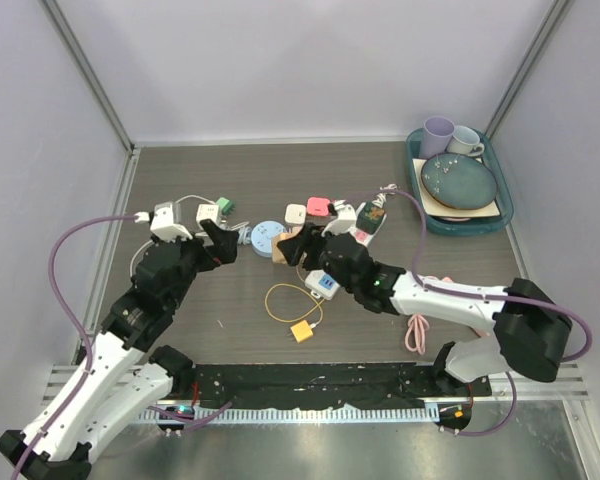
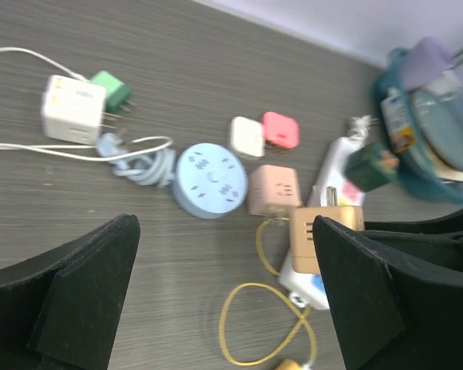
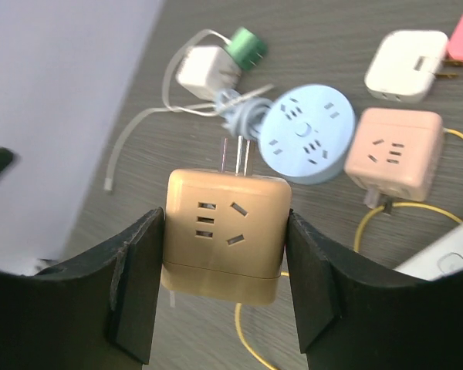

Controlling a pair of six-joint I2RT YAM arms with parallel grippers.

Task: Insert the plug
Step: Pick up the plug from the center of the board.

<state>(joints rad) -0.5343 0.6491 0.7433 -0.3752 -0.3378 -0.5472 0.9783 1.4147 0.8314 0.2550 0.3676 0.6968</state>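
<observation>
Tan three-pronged cube plug [image 3: 224,231]

Left arm [image 1: 120,350]: white link shells, black joint housings. Right arm [image 1: 450,297]: same scheme, bulky black joint block [image 1: 530,330] lower right of frame, small green light [image 1: 377,281] near wrist. Lavender cable [image 1: 55,270] loops along each arm. Left gripper [image 2: 225,239] fingers [image 2: 85,293]: matte black wedges.

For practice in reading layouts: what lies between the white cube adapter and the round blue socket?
A bundled grey-blue cable lies between the white cube adapter and the round blue socket, seen clearly in the left wrist view.
</observation>
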